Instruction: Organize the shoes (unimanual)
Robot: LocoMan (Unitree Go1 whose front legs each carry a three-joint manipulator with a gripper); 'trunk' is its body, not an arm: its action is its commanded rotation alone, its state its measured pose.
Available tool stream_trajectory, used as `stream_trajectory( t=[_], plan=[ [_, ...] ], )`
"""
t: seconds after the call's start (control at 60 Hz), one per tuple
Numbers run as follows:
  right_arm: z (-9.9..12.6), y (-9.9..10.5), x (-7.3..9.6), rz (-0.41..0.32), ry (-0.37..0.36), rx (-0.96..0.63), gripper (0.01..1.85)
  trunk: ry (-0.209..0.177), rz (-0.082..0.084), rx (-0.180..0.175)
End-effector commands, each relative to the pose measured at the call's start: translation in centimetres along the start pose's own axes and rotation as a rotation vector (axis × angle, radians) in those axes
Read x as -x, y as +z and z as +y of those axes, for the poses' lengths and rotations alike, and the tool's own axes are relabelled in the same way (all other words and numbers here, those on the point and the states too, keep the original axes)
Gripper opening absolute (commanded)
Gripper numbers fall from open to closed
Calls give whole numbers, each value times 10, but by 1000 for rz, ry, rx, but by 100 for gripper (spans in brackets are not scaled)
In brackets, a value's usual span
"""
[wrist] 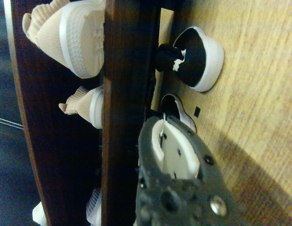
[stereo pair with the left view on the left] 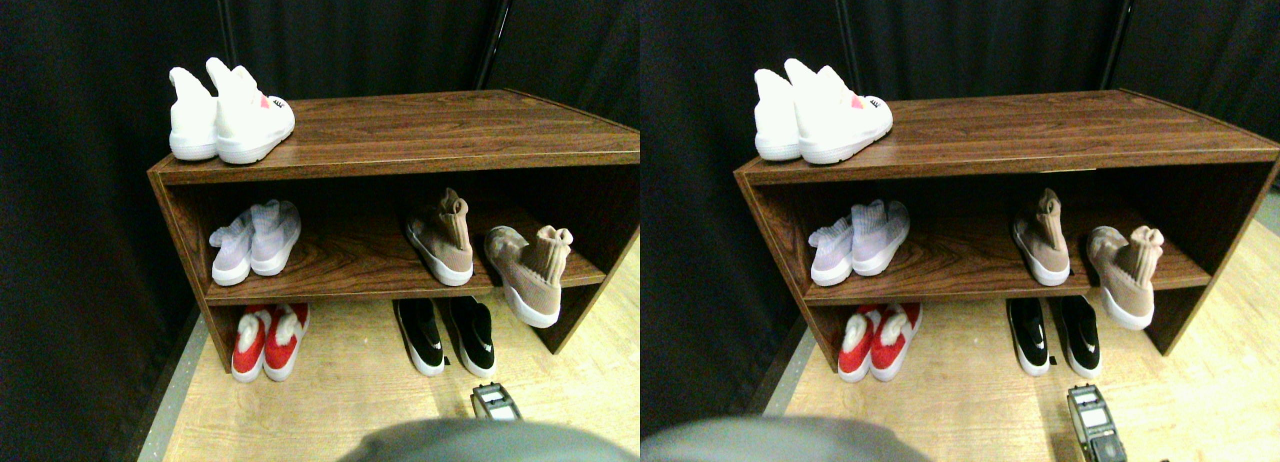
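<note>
backdrop: black curtain (stereo pair with the left view on the left: 90, 232) hanging across the upper frame and down the left side | furniture: dark wood shelf unit (stereo pair with the left view on the left: 420, 132) standing mid-frame | floor: pale wood planks (stereo pair with the left view on the left: 350, 402) spreading across the lower frame, lying under the shelf

The dark jaw frame (wrist: 176, 188) fills the lower part of the view, in front of a black slip-on (wrist: 176, 106) with a white sole lying on the wood floor (wrist: 249, 94). A second black slip-on (wrist: 200, 59) lies near it on the same floor. Across the brown shelf board (wrist: 125, 94), two tan knit shoes (wrist: 73, 35) (wrist: 87, 108) with white soles rest on the shelf, the nearer one tilted so its dotted sole faces the camera.
</note>
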Motion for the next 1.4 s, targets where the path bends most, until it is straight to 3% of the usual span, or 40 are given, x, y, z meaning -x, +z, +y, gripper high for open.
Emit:
stream_trajectory(
  t=[0.017,0.433,0.583,0.667,0.717,0.917,1.25,1.4],
  plan=[
    [-1,8,-1,-41,-7,9,36,4,1,6],
    [1,9,-4,-37,-7,26,35,-1,3,4],
    [1,9,-6,-101,7,-34,32,0,2,5],
    [-1,10,-7,-141,13,-103,39,-3,-2,6],
    [-2,11,-8,-151,20,-103,42,-8,-14,7],
    [-7,17,-8,-165,17,-145,50,-17,-37,10],
    [-13,31,8,-197,-16,-330,64,-47,-91,19],
    [-16,37,17,-231,2,-375,69,-58,-105,24]
  ],
)
